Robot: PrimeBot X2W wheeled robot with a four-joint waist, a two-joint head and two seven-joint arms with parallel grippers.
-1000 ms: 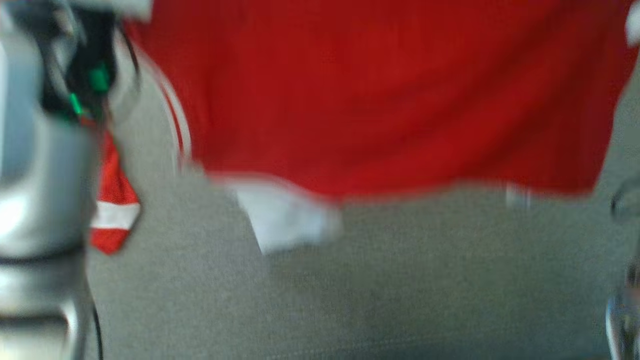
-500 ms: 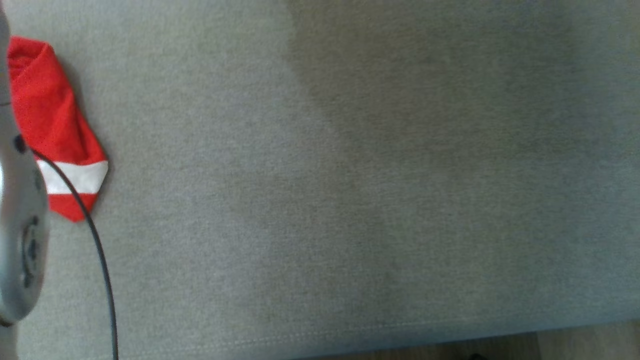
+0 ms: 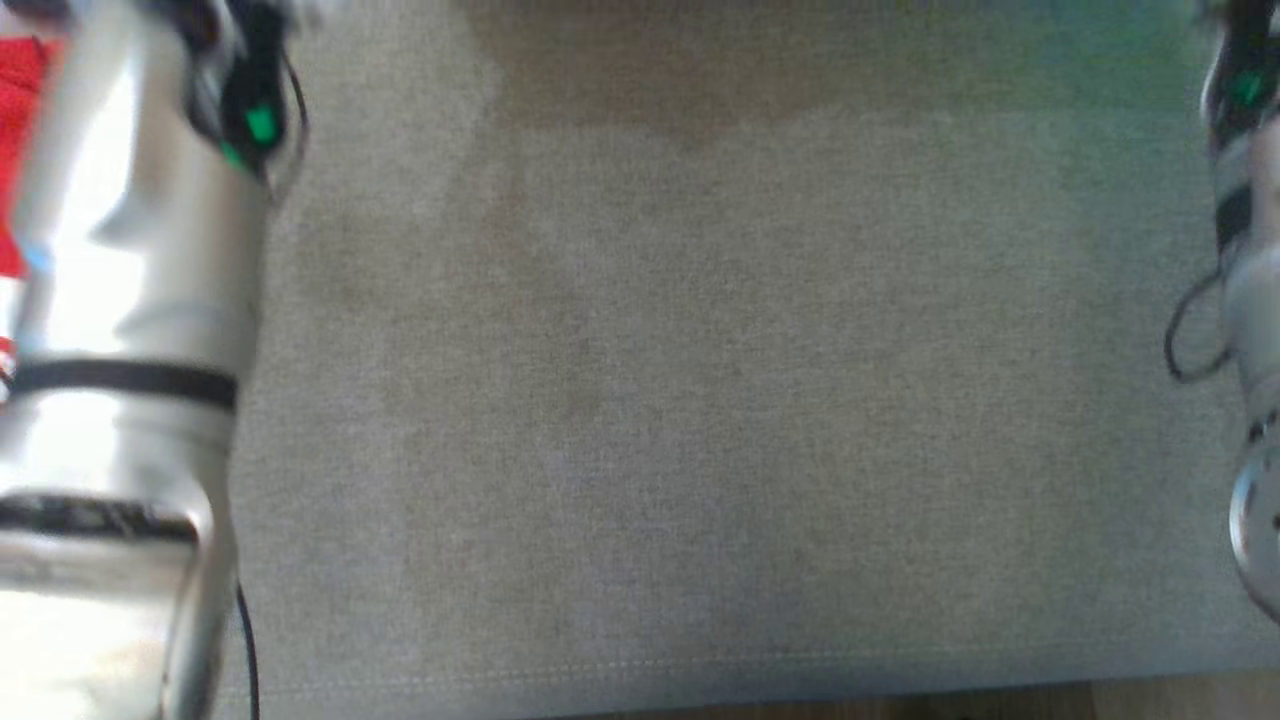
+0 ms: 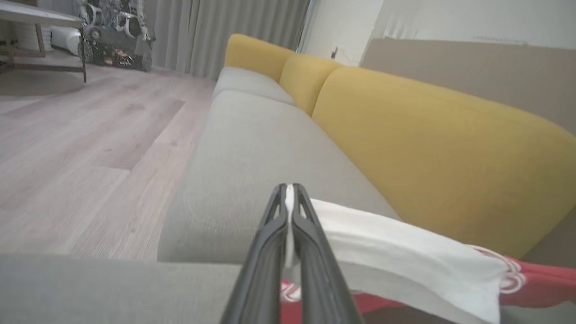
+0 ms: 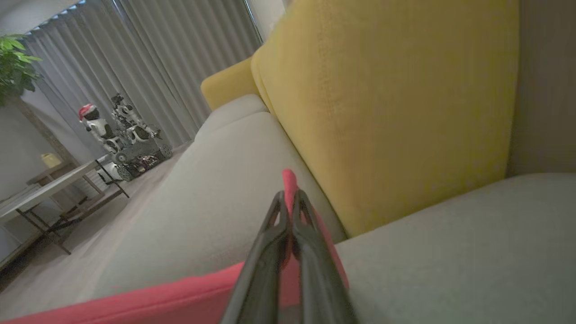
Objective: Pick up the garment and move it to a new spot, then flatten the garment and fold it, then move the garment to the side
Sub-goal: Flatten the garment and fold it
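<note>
The garment is red with white parts. In the left wrist view its white panel and red printed cloth hang to the right of my left gripper, which is shut on the white edge. My right gripper is shut on a red fold of the garment, which trails down to the left over the grey seat. The head view shows a red sliver of another cloth behind my silver left forearm, and my right arm at the right edge.
The grey sofa seat spreads below, with its front seam and a strip of floor at the bottom. Yellow back cushions line the seat. Wooden floor, a table and a parked robot lie beyond.
The head view has shifted a lot. The red cloth that spanned its top a second ago is now out of view, and both forearms have come into it.
</note>
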